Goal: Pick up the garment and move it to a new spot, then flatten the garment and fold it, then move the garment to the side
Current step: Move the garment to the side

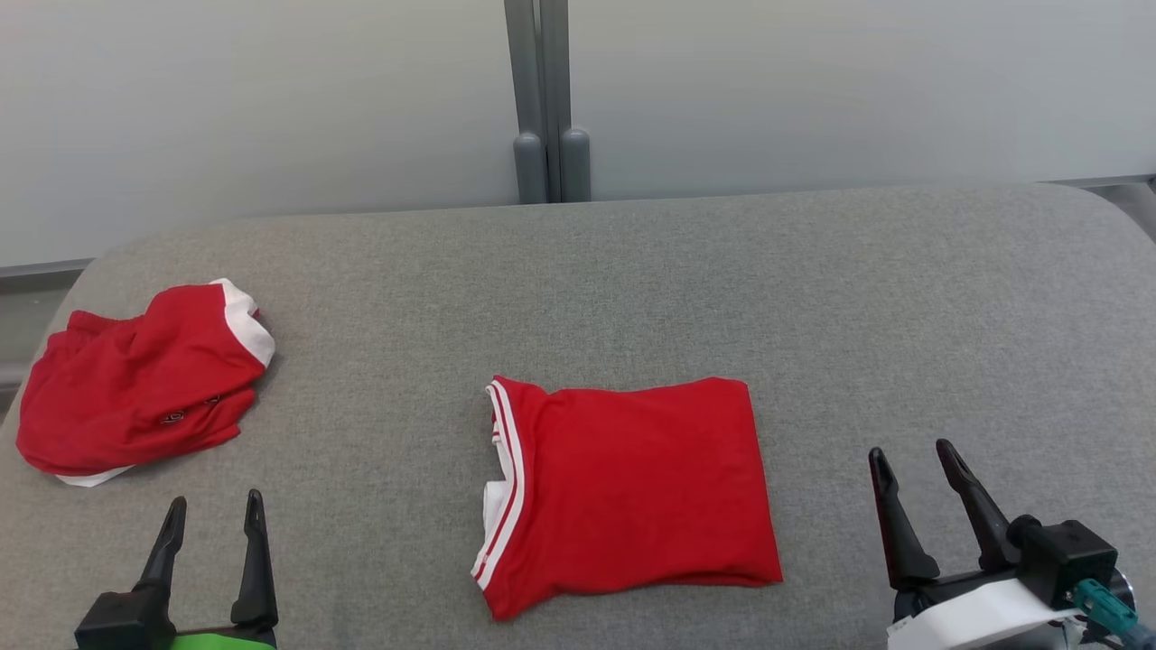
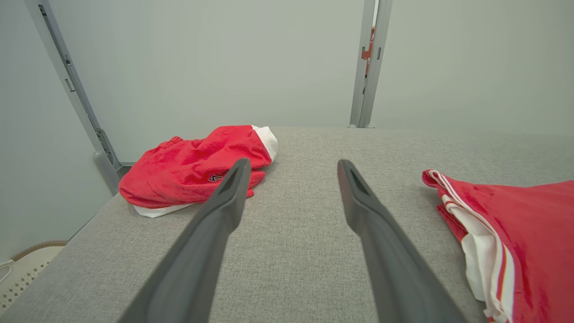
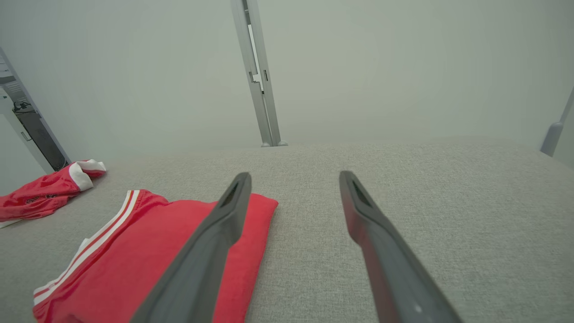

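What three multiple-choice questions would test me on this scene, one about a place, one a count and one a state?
1. Where does the folded shirt lie?
A) middle of the table
B) far left edge
C) on the floor

2. How many red garments are on the table?
A) one
B) two
C) three

3. How does the left gripper stand?
A) shut on cloth
B) open and empty
C) shut and empty

Answers:
1 A, it lies flat at the centre.
2 B, the folded shirt plus a crumpled garment at the left.
3 B, its jaws stand apart with nothing between them.
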Tool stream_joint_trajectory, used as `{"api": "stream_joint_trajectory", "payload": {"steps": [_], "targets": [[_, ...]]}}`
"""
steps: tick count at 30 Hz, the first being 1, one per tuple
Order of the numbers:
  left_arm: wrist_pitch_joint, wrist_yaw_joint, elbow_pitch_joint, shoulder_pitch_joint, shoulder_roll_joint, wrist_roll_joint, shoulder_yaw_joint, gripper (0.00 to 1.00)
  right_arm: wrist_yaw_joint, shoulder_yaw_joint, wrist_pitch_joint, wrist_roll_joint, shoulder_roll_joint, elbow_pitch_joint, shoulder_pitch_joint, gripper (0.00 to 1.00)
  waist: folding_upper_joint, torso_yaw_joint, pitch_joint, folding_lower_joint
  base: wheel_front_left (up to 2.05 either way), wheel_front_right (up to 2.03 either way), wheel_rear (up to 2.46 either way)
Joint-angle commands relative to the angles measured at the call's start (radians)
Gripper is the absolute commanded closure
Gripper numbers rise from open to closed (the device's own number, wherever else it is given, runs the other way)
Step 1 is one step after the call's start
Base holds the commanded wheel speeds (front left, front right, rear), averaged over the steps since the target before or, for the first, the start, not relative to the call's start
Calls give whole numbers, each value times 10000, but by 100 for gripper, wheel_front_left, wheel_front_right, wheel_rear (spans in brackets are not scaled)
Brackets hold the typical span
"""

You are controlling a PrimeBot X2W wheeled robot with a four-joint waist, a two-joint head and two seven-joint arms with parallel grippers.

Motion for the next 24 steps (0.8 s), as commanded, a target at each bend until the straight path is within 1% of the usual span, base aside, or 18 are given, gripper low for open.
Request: {"api": "stream_joint_trajectory", "payload": {"steps": [1, 6, 8, 14, 18, 24], "targets": [[-32, -32, -2, 19, -9, -62, 44, 0, -5, 65, -26, -39, -21, 12, -226, 0, 0, -5, 21, 0, 0, 0, 0], [-32, -32, 7, -15, -68, -48, 35, 0, -5, 613, -26, -50, -235, 226, -949, 0, 0, -36, 106, 0, 0, 0, 0], [-32, -33, 29, -90, -80, -27, 6, 0, -5, 879, -24, -20, -311, 533, -1292, 0, 0, -11, 147, 0, 0, 0, 0], [-32, -33, 81, -227, -146, -11, -151, 0, -5, 1517, 494, 45, -370, 2029, -2512, 0, 0, 162, 300, 0, 0, 0, 0], [-32, -32, 114, -336, -184, -66, -225, 0, -5, 1741, 760, 159, -215, 3192, -3212, 0, 0, 339, 475, 0, 0, 0, 0], [-32, -32, 126, -490, -208, -60, -282, 0, -5, 1959, 827, 301, -34, 4960, -3917, 0, 0, 615, 753, 0, 0, 0, 0]]}}
